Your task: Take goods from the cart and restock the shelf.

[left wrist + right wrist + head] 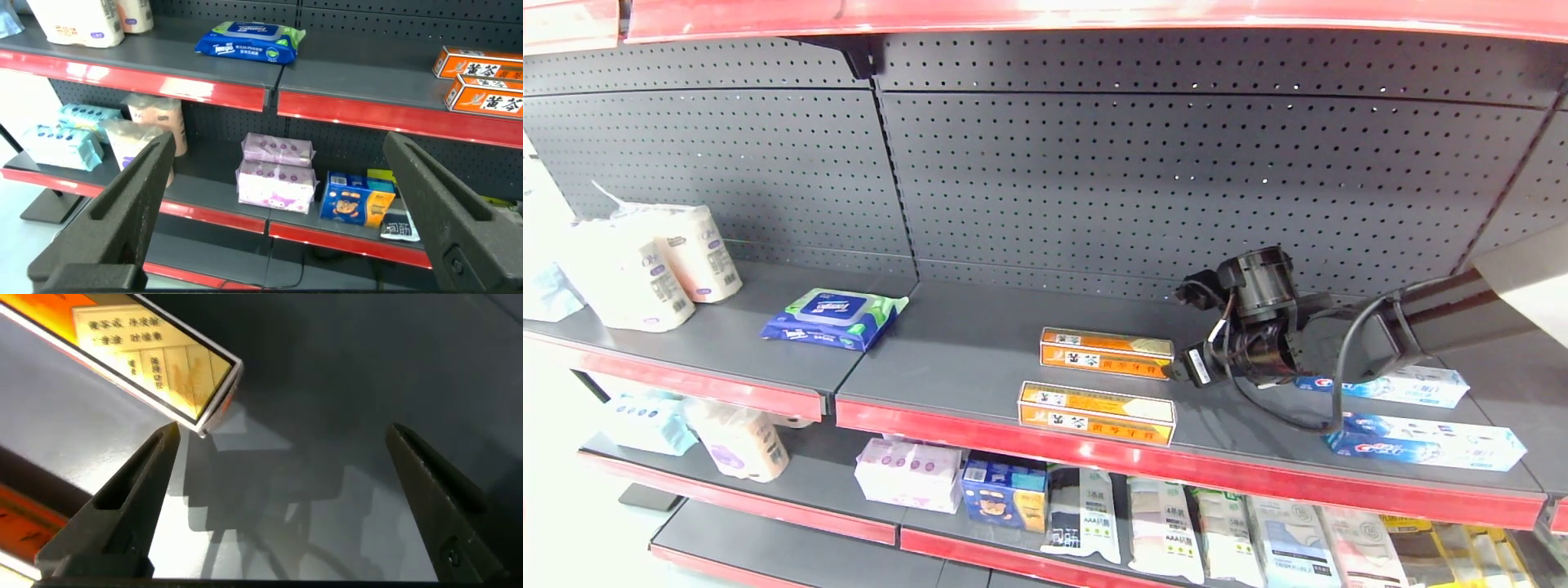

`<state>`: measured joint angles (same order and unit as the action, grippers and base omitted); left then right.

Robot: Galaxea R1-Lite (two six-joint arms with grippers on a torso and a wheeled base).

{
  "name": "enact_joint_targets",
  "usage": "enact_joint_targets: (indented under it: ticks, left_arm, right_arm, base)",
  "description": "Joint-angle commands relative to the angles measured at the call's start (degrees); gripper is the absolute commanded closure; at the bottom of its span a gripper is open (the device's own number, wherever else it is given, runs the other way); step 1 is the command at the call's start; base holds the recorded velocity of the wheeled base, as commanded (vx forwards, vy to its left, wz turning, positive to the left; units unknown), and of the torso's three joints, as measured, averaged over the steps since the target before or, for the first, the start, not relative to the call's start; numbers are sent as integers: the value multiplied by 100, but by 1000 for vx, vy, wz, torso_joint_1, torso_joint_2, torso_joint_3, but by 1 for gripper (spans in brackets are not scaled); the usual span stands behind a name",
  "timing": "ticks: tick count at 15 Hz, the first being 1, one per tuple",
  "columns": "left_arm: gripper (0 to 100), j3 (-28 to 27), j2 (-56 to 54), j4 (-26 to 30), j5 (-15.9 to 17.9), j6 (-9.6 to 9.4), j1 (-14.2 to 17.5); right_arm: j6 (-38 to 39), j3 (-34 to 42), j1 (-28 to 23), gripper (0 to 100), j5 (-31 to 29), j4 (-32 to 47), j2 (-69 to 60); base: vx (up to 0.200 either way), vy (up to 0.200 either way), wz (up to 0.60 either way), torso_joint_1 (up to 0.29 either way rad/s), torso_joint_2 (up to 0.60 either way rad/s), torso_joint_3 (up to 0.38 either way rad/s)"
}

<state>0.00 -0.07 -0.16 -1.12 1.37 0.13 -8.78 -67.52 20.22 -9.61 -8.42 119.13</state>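
Two long orange boxes lie on the dark middle shelf (980,343), one at the rear (1107,353) and one at the front edge (1097,412). My right gripper (1186,366) hovers low over the shelf at the rear box's right end. In the right wrist view it (282,506) is open, with bare shelf between the fingers and the rear box's end (139,351) just beyond one fingertip (155,457). My left gripper (278,212) is open, holds nothing and faces the shelving from a distance, with both orange boxes (482,77) far off.
A blue wipes pack (833,318) and white tissue packs (637,261) sit on the shelf's left part. Two blue-white toothpaste boxes (1425,441) lie under my right arm. The lower shelf holds purple tissue packs (278,167), a blue box (347,196) and bagged goods (1176,523).
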Motion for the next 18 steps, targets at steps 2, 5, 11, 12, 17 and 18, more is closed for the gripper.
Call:
enact_joint_targets:
  ticks: [2, 5, 11, 12, 17, 18]
  left_arm:
    - [0, 0, 7, -2, -2, 4, 4]
    - [0, 0, 7, -2, -2, 4, 4]
    - [0, 0, 7, -2, -2, 4, 4]
    - [0, 0, 7, -2, -2, 4, 4]
    - [0, 0, 7, -2, -2, 4, 4]
    - [0, 0, 7, -2, -2, 4, 4]
  right_arm:
    - [-1, 2, -19, 0, 3, -1, 32]
    - [-28, 205, -62, 0, 82, -1, -100]
    - [-423, 196, -405, 0, 407, 7, -241]
    - [-485, 205, -432, 0, 407, 7, -241]
    - [-590, 2, -563, 0, 389, -10, -135]
    - [-590, -6, -563, 0, 389, -10, -135]
  base:
    - [0, 0, 0, 0, 0, 0]
    - [0, 0, 0, 0, 0, 0]
    - [0, 0, 0, 0, 0, 0]
    - [0, 0, 0, 0, 0, 0]
    - [0, 0, 0, 0, 0, 0]
    - [0, 0, 0, 0, 0, 0]
